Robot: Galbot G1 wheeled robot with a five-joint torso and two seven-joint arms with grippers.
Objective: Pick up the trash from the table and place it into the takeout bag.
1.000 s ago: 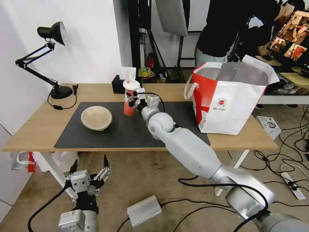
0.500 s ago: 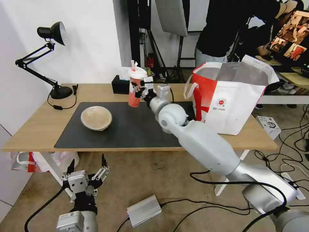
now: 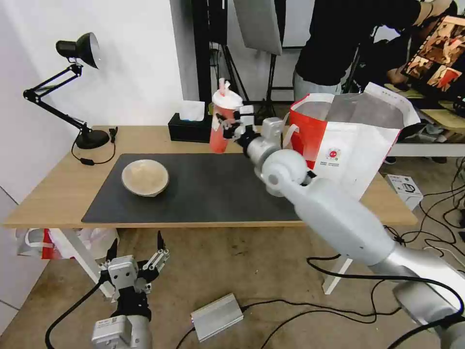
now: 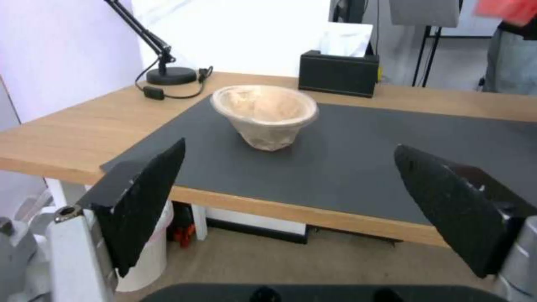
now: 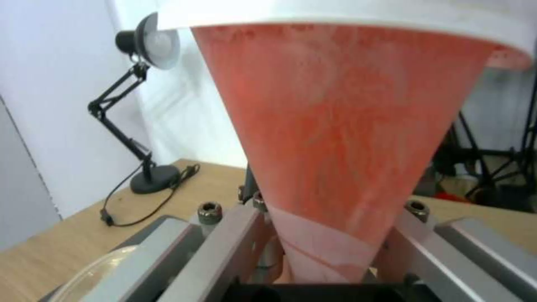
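**Q:** What sits closest to the robot?

**A:** The left gripper (image 3: 134,248) hangs low at about 7 o'clock in the head view, below the front edge of the table (image 3: 48,194), over the floor. Its black fingers (image 4: 148,197) are spread wide and hold nothing. A small silver box (image 3: 216,316) lies on the floor beside it, near 6 o'clock.

**Q:** And on the table?

**A:** A dark grey mat (image 3: 203,194) covers the middle of the light-wood top. The shallow tan bowl (image 3: 145,177) rests on the mat's left part, upright, at about 9 o'clock. The left wrist view shows the same bowl (image 4: 264,114) on the mat past the open fingers.

**Q:** Where is the cup?

**A:** The right gripper (image 3: 231,127) is clamped around the red drink cup (image 3: 223,121), holding it in the air above the table's far side, near 12 o'clock, tilted slightly. Its white lid and straw are on top. In the right wrist view the red cup (image 5: 347,138) narrows down between the metal fingers (image 5: 235,247).

**Q:** What lies further back?

**A:** The black tissue box (image 3: 189,128) stands at the table's rear edge, just left of the cup. The black desk lamp (image 3: 72,87) stands at 10 o'clock. The takeout bag (image 3: 348,145), white with a red side panel, stands open on the table's right end, around 2 o'clock, right of the cup.
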